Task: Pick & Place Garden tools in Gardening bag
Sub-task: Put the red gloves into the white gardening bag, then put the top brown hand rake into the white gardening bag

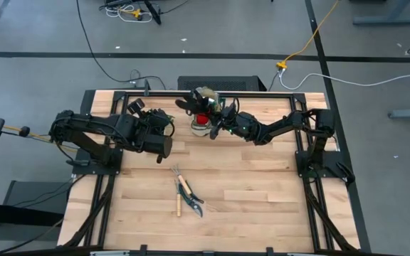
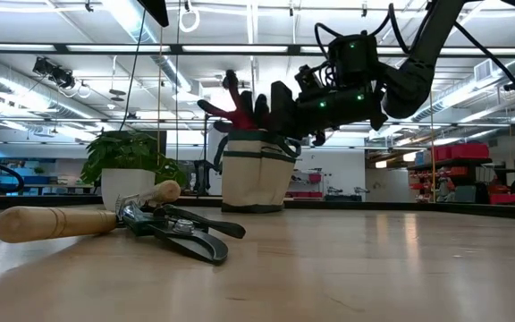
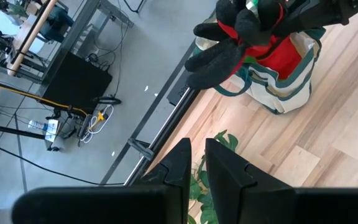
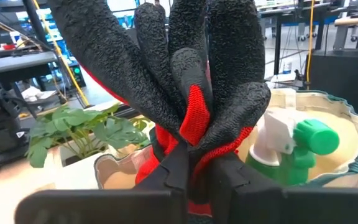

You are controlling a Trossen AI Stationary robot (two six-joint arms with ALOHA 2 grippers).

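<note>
The red-and-black glove [image 2: 236, 105] is held over the open top of the beige gardening bag [image 2: 253, 179], which stands at the table's far middle [image 1: 203, 128]. My right gripper [image 1: 216, 121] is shut on the glove. A bright-green item [image 4: 312, 138] lies inside the bag. The wooden-handled rake [image 1: 177, 205] and the dark-handled shears [image 1: 192, 196] lie side by side on the table's middle, nearer the front. My left gripper [image 1: 166, 142] hovers left of the bag, its fingers close together and empty. My right gripper pinches the glove's palm [image 4: 194, 127] between its two fingers, where the red and black meet. The fingers come level from the table's right. The glove's black fingers [image 2: 220, 109] stick up and to the left, and its red lower part [image 3: 281, 56] reaches down to the bag's mouth.
A leafy plant in a white pot [image 2: 130, 170] stands left of the bag, below my left gripper [image 3: 197, 165]; its leaves show in the left wrist view [image 3: 221, 144]. The table's far rail [image 1: 191, 91] runs just behind the bag. Bare wood lies to the front left and right.
</note>
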